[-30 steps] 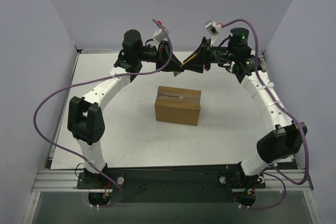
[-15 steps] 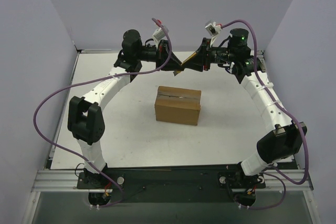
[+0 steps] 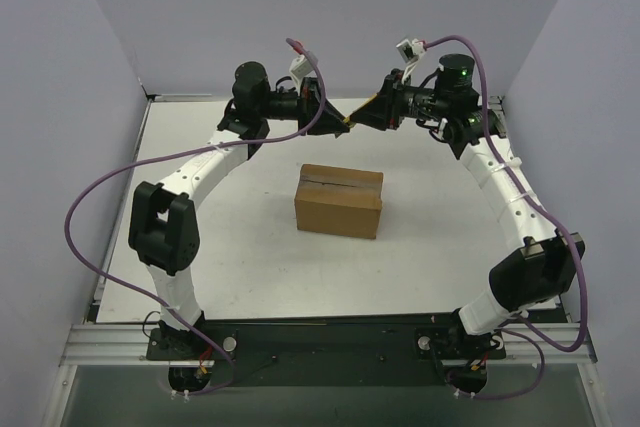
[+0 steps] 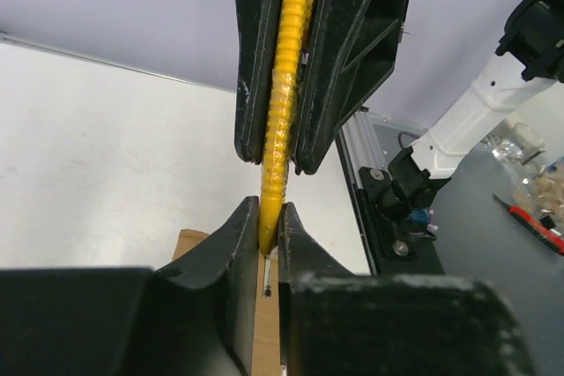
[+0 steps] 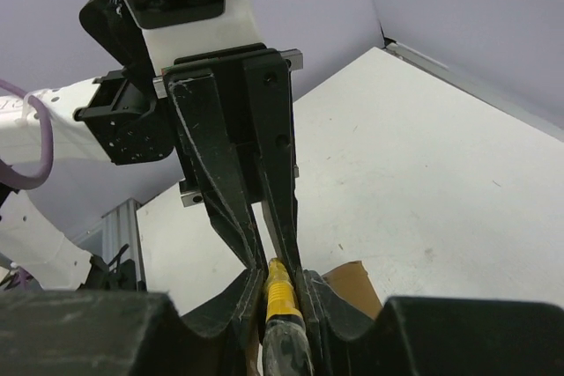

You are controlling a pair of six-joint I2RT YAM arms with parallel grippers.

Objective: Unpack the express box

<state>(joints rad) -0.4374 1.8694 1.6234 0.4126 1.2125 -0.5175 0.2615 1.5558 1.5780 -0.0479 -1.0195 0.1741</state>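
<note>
item: yellow ribbed cutter [image 4: 284,68], upper centre, clamped in my right tool [image 4: 278,160]. its tip sits between my left tool [image 4: 269,217] fingers; i cannot tell if they grip.
advice: free the left fully before drawing apart.
item: brown cardboard express box [image 3: 339,200], mid white bench [image 3: 430,237], taped shut, contents unseen.

Lab: purple-screened robot table [image 3: 250,257]

Nothing here you can read, express box [image 3: 339,200] faces you plain brown (any label too small).
</note>
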